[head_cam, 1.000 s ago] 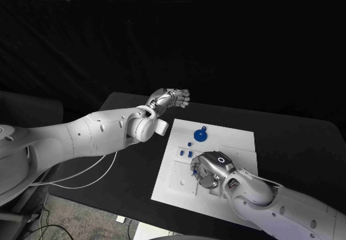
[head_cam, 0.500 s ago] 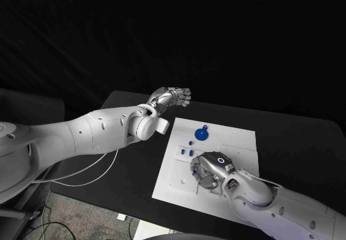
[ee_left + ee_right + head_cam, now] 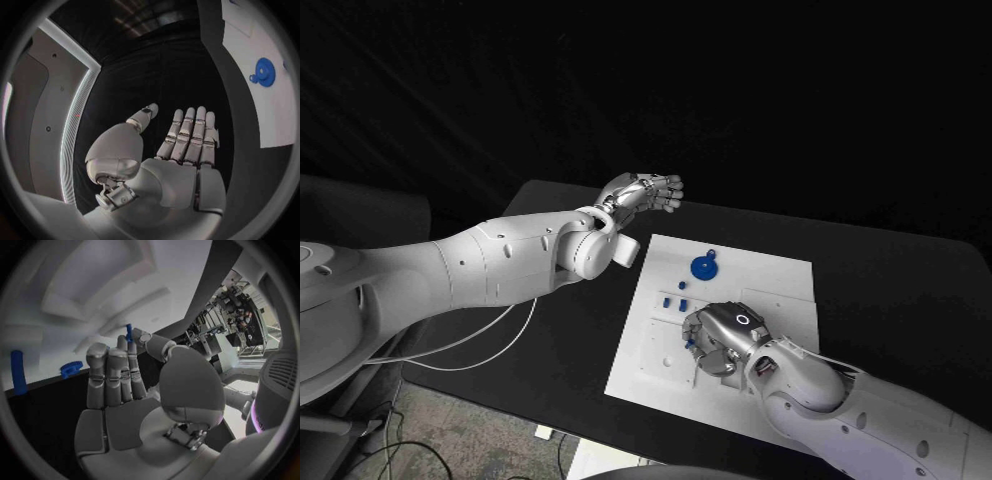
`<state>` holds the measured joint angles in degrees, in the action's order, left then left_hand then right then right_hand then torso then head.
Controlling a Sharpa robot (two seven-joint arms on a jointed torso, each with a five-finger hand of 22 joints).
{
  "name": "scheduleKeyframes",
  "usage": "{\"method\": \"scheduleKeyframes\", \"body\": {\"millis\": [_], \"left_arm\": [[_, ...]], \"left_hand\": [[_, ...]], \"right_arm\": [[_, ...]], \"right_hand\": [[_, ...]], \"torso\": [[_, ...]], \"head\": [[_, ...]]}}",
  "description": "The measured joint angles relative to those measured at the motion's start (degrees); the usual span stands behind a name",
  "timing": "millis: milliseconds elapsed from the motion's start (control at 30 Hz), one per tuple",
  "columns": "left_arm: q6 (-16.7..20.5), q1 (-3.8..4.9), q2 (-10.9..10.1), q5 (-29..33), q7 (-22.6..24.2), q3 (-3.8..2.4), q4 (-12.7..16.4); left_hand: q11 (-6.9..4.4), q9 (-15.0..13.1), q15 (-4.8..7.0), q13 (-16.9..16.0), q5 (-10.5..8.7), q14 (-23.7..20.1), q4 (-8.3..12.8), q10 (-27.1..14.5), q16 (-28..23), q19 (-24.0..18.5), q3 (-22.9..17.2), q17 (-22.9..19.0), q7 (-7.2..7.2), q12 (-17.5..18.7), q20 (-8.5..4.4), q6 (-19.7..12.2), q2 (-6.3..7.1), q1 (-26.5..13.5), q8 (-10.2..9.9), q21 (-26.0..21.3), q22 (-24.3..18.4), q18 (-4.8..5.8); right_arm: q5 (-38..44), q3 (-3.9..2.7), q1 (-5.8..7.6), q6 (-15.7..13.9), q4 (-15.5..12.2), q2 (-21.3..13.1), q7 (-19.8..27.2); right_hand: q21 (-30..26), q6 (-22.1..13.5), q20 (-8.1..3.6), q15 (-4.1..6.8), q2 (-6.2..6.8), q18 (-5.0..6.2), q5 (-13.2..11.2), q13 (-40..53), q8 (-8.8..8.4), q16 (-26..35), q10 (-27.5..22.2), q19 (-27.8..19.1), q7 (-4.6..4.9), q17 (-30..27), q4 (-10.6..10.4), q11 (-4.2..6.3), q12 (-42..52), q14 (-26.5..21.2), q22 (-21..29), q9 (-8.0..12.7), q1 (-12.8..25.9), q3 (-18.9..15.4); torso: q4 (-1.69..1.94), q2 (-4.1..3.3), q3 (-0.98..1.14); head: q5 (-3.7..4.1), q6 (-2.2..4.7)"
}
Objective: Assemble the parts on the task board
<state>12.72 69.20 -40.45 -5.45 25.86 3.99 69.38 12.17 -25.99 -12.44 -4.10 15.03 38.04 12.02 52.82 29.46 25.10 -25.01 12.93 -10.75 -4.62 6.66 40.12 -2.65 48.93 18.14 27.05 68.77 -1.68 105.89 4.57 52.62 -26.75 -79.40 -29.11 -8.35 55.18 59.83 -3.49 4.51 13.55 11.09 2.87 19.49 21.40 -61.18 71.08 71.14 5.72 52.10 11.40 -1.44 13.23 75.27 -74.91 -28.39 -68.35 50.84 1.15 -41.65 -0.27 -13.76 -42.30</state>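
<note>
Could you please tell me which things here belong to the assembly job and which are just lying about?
Job:
task board
blue gear
small blue parts
blue peg pinched by right hand

Lying about:
white cables
left hand, open, off the board

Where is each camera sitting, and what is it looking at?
Head view: from the robot's head, down at the task board, both arms, left hand and right hand.
Left wrist view: behind the left hand, fingers straight, facing the board's edge.
Right wrist view: behind the right hand, which pinches a small blue part over the board.
Shared: the blue gear.
</note>
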Motion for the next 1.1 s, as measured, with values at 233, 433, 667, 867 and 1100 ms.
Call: {"method": "scheduleKeyframes", "body": {"millis": [233,433,667,867,1100], "left_arm": [[-0.1,0.00,0.0,0.0,0.0,0.00,0.0],[-0.1,0.00,0.0,0.0,-0.1,0.00,0.0],[-0.2,0.00,0.0,0.0,-0.1,0.00,0.0],[-0.2,0.00,0.1,0.0,-0.2,0.00,-0.1],[-0.3,0.00,0.1,0.0,-0.2,0.00,-0.1]], "left_hand": [[0.00,0.0,-0.12,0.0,0.00,-0.1,0.0,0.0,0.0,0.0,0.0,0.0,0.00,0.2,0.00,0.0,0.00,0.0,0.0,0.0,0.0,0.00],[0.00,0.0,-0.16,0.0,0.00,-0.2,0.0,0.0,0.0,0.0,0.0,0.0,0.00,0.2,0.00,0.0,0.00,0.0,0.0,0.0,0.0,-0.01],[0.00,0.0,-0.16,0.0,-0.22,-0.2,0.0,0.0,0.0,0.0,0.0,0.0,0.00,0.2,0.00,0.0,0.00,0.0,0.0,-0.2,0.0,0.00],[0.00,0.0,-0.16,0.0,-0.22,-0.2,0.0,0.0,0.0,0.0,0.0,0.0,0.00,0.2,0.00,0.0,0.00,0.0,0.0,-0.2,0.0,0.00],[0.00,0.0,-0.16,0.0,-0.22,-0.2,0.0,0.0,0.0,0.0,0.0,0.0,0.00,0.2,0.00,0.0,0.00,0.0,0.0,-0.2,0.0,0.00]], "right_arm": [[0.4,0.01,-0.01,-0.1,0.0,0.0,-0.3],[0.5,0.01,-0.02,-0.1,-0.1,0.0,-0.4],[0.6,0.05,0.00,0.7,0.2,0.5,-0.4],[0.6,0.70,0.14,1.4,0.7,1.2,-0.5],[0.8,0.90,0.26,1.4,0.9,1.5,-0.7]], "right_hand": [[0.0,0.0,0.01,-0.06,-0.07,0.00,0.0,0.0,0.00,0.0,0.0,0.0,0.00,-0.1,0.0,0.00,0.2,0.1,0.0,0.0,-0.1,0.0],[0.0,0.0,0.02,-0.01,-0.09,0.00,0.0,0.0,0.00,0.0,0.0,0.0,0.00,-0.1,0.0,0.00,0.2,0.2,0.0,0.0,-0.1,0.0],[0.0,0.0,0.03,-0.02,-0.09,-0.01,0.0,0.0,0.00,0.0,0.0,0.0,0.00,0.0,0.0,0.00,0.2,0.2,0.0,0.0,-0.1,0.0],[0.0,0.0,0.05,-0.03,-0.12,0.00,0.0,0.0,-0.01,0.0,0.0,0.0,0.00,0.0,0.1,0.00,0.2,0.2,0.0,-0.1,-0.1,-0.1],[0.0,0.0,-0.07,0.10,-0.40,-0.01,0.0,0.1,-0.15,0.0,0.0,-0.1,-0.01,0.0,0.1,0.00,0.2,0.1,0.0,-0.1,0.2,-0.1]], "torso": [[-0.02,0.00,0.01],[-0.03,0.00,0.03],[-0.05,0.00,0.05],[-0.04,0.00,0.03],[0.01,-0.01,0.03]], "head": [[-0.11,-0.08],[-0.21,-0.13],[-0.22,-0.13],[-0.04,-0.18],[0.03,-0.19]]}}
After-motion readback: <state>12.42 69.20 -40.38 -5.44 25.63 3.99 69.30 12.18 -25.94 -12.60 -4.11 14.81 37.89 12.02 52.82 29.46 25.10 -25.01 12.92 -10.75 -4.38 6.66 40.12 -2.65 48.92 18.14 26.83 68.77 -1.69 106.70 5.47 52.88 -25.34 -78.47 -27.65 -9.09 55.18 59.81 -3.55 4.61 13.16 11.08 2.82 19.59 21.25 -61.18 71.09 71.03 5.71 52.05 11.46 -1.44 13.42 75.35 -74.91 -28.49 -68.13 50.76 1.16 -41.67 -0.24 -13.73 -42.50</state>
